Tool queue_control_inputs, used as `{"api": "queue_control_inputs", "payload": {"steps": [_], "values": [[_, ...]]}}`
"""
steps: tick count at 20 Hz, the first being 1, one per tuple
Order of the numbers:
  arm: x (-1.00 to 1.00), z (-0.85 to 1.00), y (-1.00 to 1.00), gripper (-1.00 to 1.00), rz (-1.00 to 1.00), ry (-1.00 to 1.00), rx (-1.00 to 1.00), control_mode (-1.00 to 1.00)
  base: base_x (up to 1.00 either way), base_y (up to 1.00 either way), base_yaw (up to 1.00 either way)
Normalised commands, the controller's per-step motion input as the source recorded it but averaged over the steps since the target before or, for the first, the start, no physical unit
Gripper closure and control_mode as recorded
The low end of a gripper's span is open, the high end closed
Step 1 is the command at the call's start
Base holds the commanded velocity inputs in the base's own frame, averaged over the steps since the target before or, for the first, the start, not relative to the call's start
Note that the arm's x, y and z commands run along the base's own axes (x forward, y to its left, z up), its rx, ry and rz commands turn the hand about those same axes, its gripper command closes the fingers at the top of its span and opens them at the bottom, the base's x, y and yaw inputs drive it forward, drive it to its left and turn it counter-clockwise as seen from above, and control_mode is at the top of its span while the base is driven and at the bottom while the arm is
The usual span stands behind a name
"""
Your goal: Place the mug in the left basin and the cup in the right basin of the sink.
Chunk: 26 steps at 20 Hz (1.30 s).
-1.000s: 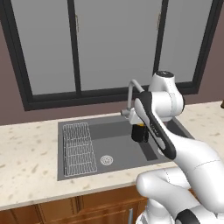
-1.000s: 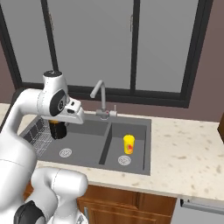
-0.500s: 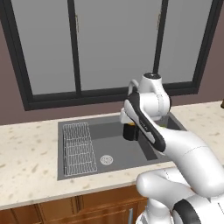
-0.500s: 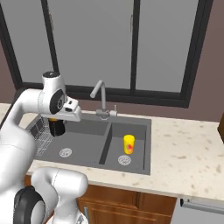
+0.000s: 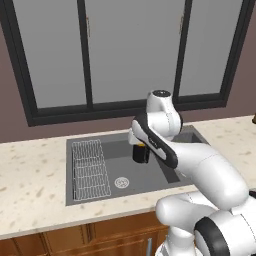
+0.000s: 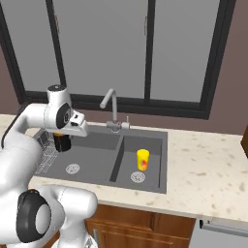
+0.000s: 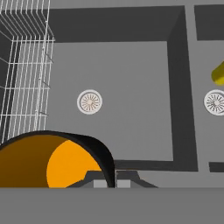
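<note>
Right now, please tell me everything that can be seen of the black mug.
The mug is a small black cylinder with an orange-yellow inside, which the hand view shows through its open mouth. It looks smooth and glossy. It hangs upright under the shut gripper, which holds it at the rim, above the left basin, to the right of the wire rack. It touches nothing else. No handle can be made out.

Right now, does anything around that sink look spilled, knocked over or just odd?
Nothing stands out. The small bright yellow cup stands upright in the narrower right basin. The black mug with the orange inside hangs from the shut gripper above the wider left basin, beside its wire rack. No spills.
</note>
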Motion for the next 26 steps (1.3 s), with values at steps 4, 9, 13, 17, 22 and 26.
{"api": "queue_control_inputs", "payload": {"steps": [4,9,13,17,22,26], "values": [[0.21,-0.41,0.17,1.00,-0.01,0.00,0.00,-1.00,0.00,0.00,0.00],[0.24,-0.43,0.06,1.00,-0.01,0.00,0.00,-1.00,0.00,0.00,0.00],[0.30,-0.33,0.00,1.00,0.00,0.00,0.00,-1.00,0.00,0.00,0.00],[0.32,-0.28,0.00,1.00,0.00,0.00,0.00,-1.00,0.00,0.00,0.00],[0.41,-0.23,0.00,1.00,-0.01,0.00,0.00,-1.00,0.00,0.00,0.00],[0.42,-0.23,0.00,1.00,-0.01,0.00,0.00,-1.00,0.00,0.00,0.00]]}}
